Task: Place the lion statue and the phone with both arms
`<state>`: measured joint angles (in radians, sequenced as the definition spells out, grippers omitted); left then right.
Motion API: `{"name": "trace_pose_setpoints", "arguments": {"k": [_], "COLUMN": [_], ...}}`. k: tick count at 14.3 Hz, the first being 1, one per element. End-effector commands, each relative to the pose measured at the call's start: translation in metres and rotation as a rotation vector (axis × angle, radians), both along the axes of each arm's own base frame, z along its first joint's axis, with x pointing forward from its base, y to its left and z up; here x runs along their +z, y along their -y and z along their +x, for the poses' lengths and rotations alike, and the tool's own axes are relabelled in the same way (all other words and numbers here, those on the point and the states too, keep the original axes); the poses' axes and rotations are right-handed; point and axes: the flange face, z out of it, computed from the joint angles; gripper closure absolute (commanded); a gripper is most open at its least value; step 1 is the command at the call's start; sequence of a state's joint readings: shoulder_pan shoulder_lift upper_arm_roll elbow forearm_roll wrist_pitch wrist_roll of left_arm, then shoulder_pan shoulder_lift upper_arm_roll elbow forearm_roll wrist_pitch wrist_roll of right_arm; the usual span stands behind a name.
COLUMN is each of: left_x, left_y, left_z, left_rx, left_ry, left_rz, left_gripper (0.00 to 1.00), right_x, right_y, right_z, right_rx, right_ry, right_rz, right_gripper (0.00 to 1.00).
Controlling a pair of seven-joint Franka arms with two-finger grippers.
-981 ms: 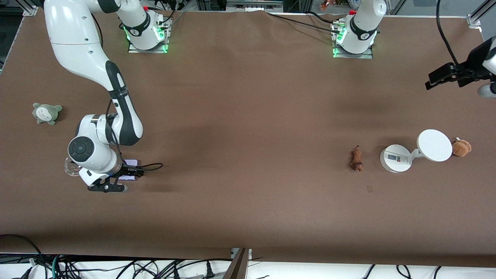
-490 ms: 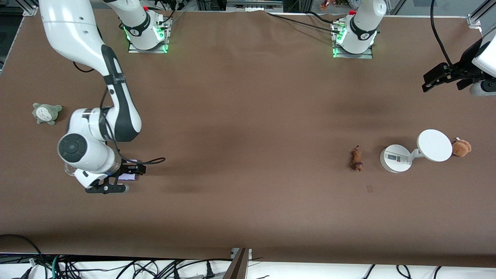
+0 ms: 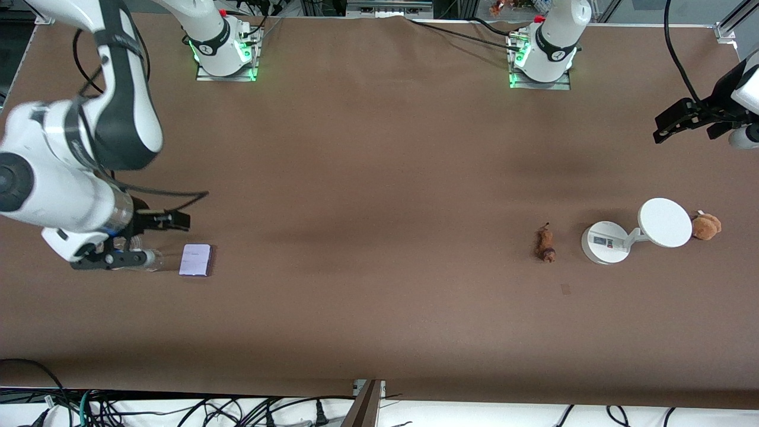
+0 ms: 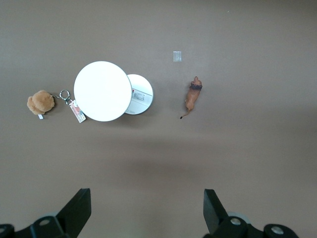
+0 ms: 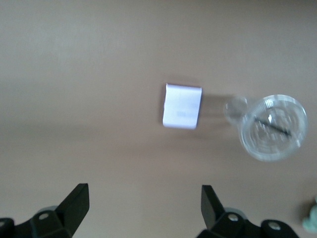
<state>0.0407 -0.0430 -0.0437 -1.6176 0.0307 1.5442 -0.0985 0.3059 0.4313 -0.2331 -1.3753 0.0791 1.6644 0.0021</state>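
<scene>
The phone [image 3: 195,260], a pale lavender rectangle, lies flat on the brown table toward the right arm's end; it also shows in the right wrist view [image 5: 182,106]. My right gripper [image 3: 169,240] hangs open and empty in the air beside the phone, over a clear glass [image 3: 135,254]. The lion statue [image 3: 545,243], small and reddish-brown, lies on the table toward the left arm's end, next to a white stand [image 3: 605,242]. My left gripper [image 3: 673,121] is open and empty, high over the table's edge at that end. From there its wrist view looks down on the lion statue [image 4: 192,95].
The white stand's disc [image 4: 102,91] reaches over its round base [image 4: 143,94]. A fluffy brown plush toy [image 3: 705,226] lies beside the disc. The clear glass [image 5: 270,127] stands close to the phone, toward the right arm's end.
My right gripper has risen from the phone and swung toward the right arm's end of the table, leaving the phone uncovered on the table. The left gripper barely shifted.
</scene>
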Motion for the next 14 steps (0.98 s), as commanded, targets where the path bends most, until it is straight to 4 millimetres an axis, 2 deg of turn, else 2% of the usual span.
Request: {"name": "trace_pose_setpoints", "arguments": {"k": [1,4,5,8,12,13,14], "left_x": [0.012,0.011,0.011,0.008,-0.002,-0.003,-0.004], "left_y": [0.005,0.013,0.015,0.013,0.004,0.005,0.005], "left_z": [0.009,0.008,0.008,0.009,0.016,0.016,0.016], "left_rx": [-0.018,-0.006,-0.008,-0.008,-0.011,-0.018,-0.021], "left_ry": [0.01,-0.004,-0.003,-0.009,-0.02,-0.022,-0.028], "left_rz": [-0.002,-0.081,-0.083,-0.074,-0.04,-0.02,-0.006], "left_gripper": [0.0,0.0,0.0,0.0,0.0,0.0,0.0], "right_x": [0.044,0.071,0.087,0.12,0.166,0.173,0.171], "right_y": [0.016,0.044,0.04,0.04,0.049,0.059,0.059], "right_z": [-0.024,-0.048,-0.058,-0.088,-0.11,-0.115,-0.115], "right_rx": [-0.016,-0.042,-0.031,-0.008,0.004,-0.01,-0.012], "right_ry": [-0.016,-0.051,-0.028,-0.013,0.069,0.075,0.063], "right_rz": [0.03,0.044,0.058,0.067,0.0,0.002,0.0], "right_gripper": [0.0,0.0,0.0,0.0,0.0,0.0,0.0]}}
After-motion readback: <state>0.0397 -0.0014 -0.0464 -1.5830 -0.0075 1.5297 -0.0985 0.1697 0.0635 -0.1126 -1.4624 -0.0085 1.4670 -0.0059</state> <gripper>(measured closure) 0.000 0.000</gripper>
